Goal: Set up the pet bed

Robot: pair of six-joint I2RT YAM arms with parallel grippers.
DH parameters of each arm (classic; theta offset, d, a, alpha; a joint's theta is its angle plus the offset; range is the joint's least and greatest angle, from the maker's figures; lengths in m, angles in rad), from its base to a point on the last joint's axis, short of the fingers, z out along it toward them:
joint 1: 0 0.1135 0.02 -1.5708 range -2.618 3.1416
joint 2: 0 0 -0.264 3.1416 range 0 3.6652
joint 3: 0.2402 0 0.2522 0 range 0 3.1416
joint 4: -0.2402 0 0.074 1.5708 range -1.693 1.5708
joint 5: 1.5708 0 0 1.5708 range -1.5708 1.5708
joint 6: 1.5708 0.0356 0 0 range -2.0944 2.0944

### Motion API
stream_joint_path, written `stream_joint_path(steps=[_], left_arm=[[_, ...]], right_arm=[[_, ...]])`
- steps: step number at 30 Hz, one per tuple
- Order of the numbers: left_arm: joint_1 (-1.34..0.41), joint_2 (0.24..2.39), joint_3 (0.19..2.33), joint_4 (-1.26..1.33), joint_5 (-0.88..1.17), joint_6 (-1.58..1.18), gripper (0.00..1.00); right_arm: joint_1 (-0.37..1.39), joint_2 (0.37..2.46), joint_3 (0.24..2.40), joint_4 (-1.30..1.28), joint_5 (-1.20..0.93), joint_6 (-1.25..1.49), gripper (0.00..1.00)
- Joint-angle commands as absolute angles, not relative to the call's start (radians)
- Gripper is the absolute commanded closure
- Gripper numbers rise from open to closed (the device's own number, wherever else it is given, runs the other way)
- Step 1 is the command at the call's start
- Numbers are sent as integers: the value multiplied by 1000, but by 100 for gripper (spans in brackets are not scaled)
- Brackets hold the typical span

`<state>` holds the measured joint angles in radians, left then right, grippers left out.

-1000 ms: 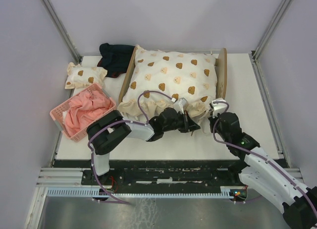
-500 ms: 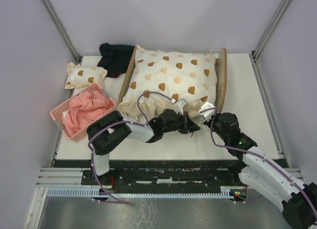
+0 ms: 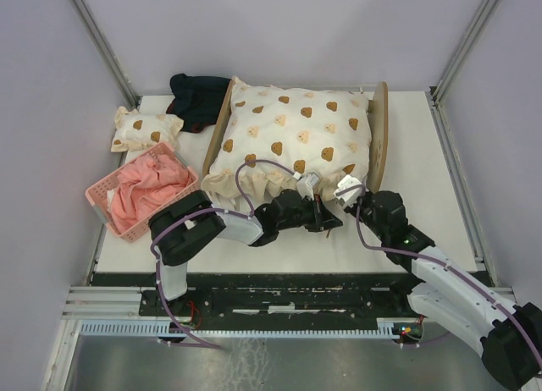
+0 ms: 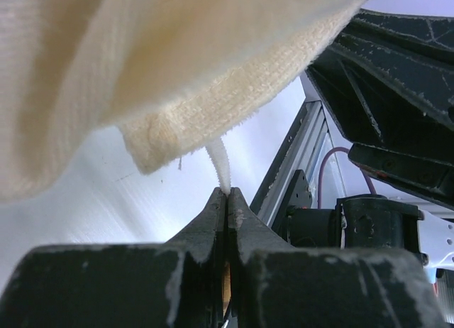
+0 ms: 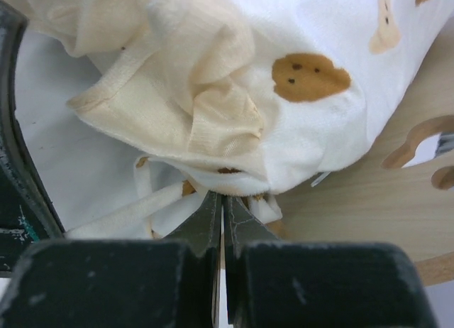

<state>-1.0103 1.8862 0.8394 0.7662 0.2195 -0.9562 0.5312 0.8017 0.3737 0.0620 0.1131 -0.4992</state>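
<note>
Pet bed (image 3: 381, 124) stands across the middle of the worktop (image 3: 423, 230), its wooden end boards showing at either side of a puffy cream quilt (image 3: 292, 133) with bear prints that covers it.

Nearest the arms, the left end effector (image 3: 329, 217) is pressed together on a thin white cloth strip (image 4: 219, 163) that hangs from the quilt's cream border (image 4: 177, 133). Just beside it, to its right, the right end effector (image 3: 347, 190) is also squeezed tight. Its tips sit under the quilt's lower fold (image 5: 227, 173) next to the wooden board (image 5: 369, 207); whether cloth is actually caught between them I cannot tell.

The step in hand looks like dressing the bed: settling the quilt's near right corner against the frame. The next move probably calls for the right end effector to open and move off toward the frame's right end while the left stays shut, so the thin strip does not slip free. The two arms are very close, so they need room to avoid clashing.

Farther left stands a pink basket (image 3: 103, 196) of pink cloth (image 3: 148, 192), beyond it a small matching pillow (image 3: 146, 129), and at the far edge a dark cloth (image 3: 199, 99).
</note>
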Motion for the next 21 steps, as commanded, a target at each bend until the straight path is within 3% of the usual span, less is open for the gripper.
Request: stream_joint_path(steps=[1, 5, 9, 13, 18, 21], left_arm=[[-1013, 1848, 847, 815, 205, -957, 97], [-1013, 1845, 850, 778, 158, -917, 97], [-1012, 1850, 871, 724, 115, -869, 97], [-1005, 1852, 876, 699, 99, -858, 97], [-999, 1847, 896, 658, 80, -828, 97], [-993, 1842, 913, 625, 71, -803, 97]], right_arm=[[532, 805, 465, -54, 225, -229, 98], [534, 779, 464, -184, 229, 53, 98], [547, 675, 358, -26, 88, 214, 98], [547, 660, 366, -97, 180, 492, 98], [550, 660, 283, -91, 140, 753, 98], [550, 621, 271, -211, 278, 865, 98]])
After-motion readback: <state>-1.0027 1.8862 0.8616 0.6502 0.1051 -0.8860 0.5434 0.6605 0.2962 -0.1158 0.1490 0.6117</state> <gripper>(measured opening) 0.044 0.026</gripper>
